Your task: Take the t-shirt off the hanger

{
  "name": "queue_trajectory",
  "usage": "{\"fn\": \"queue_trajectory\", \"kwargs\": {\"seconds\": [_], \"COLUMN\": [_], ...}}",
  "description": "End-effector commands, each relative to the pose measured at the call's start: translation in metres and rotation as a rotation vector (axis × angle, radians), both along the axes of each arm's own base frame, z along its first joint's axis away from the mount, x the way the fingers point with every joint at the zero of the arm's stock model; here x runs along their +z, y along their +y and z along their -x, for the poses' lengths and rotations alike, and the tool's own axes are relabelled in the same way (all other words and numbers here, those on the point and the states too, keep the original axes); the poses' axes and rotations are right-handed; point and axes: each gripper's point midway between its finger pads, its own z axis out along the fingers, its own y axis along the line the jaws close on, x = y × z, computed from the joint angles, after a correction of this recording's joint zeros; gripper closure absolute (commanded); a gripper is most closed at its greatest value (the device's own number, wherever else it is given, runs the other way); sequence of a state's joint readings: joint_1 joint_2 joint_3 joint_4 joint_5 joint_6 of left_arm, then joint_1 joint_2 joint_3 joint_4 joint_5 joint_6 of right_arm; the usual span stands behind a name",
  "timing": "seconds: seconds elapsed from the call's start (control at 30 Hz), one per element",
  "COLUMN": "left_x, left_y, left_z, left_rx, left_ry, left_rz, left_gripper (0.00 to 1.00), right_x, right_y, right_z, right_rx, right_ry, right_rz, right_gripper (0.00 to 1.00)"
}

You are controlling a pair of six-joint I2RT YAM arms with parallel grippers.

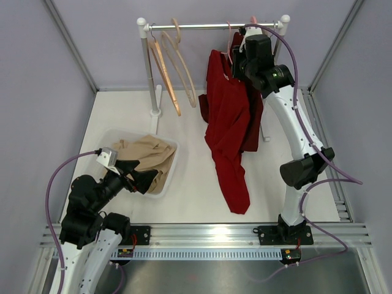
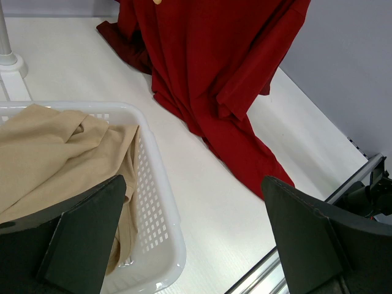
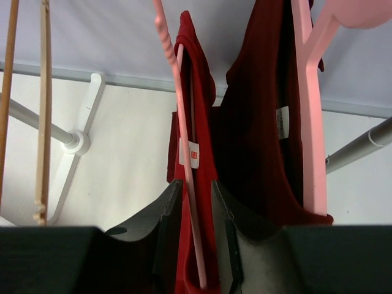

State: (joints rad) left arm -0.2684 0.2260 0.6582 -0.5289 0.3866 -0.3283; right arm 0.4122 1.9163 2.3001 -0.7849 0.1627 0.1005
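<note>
A red t-shirt (image 1: 228, 131) hangs from a pink hanger (image 1: 231, 38) on the rail, its lower end trailing on the table; it also shows in the left wrist view (image 2: 214, 79). My right gripper (image 1: 236, 61) is up at the rail, its jaws closing around the shirt's collar (image 3: 199, 184) and the pink hanger's arm (image 3: 184, 141). A second dark red garment (image 3: 263, 122) hangs on another pink hanger (image 3: 312, 104) beside it. My left gripper (image 1: 138, 177) is open and empty, low over the white basket's near corner.
A white basket (image 1: 168, 174) holds a beige garment (image 1: 144, 153) at the left. Two empty wooden hangers (image 1: 171, 67) hang on the rail (image 1: 208, 26). The rack's post (image 1: 150, 73) and foot stand behind the basket. The metal table edge rail (image 1: 208, 236) runs along the front.
</note>
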Motion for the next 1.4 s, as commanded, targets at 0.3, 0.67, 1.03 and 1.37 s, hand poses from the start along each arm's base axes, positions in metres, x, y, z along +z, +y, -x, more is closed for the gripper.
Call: {"fn": "queue_trajectory", "kwargs": {"seconds": [0.3, 0.67, 1.03, 1.37], "left_x": [0.004, 0.003, 0.014, 0.025], "left_y": [-0.005, -0.006, -0.019, -0.037], "left_z": [-0.001, -0.002, 0.005, 0.01], "left_rx": [-0.031, -0.032, -0.126, -0.255], "left_ry": [-0.02, -0.011, 0.01, 0.07], "left_rz": [0.001, 0.002, 0.022, 0.044], "left_gripper": [0.01, 0.01, 0.01, 0.01], "right_x": [0.006, 0.028, 0.107, 0.102], "right_y": [0.014, 0.021, 0.016, 0.012], "right_z": [-0.01, -0.01, 0.004, 0.027], "right_rx": [0.072, 0.096, 0.077, 0.091], "right_ry": [-0.01, -0.076, -0.365, -0.417], "right_rz": [-0.005, -0.057, -0.235, -0.32], "right_gripper": [0.68, 1.0, 1.0, 1.0]}}
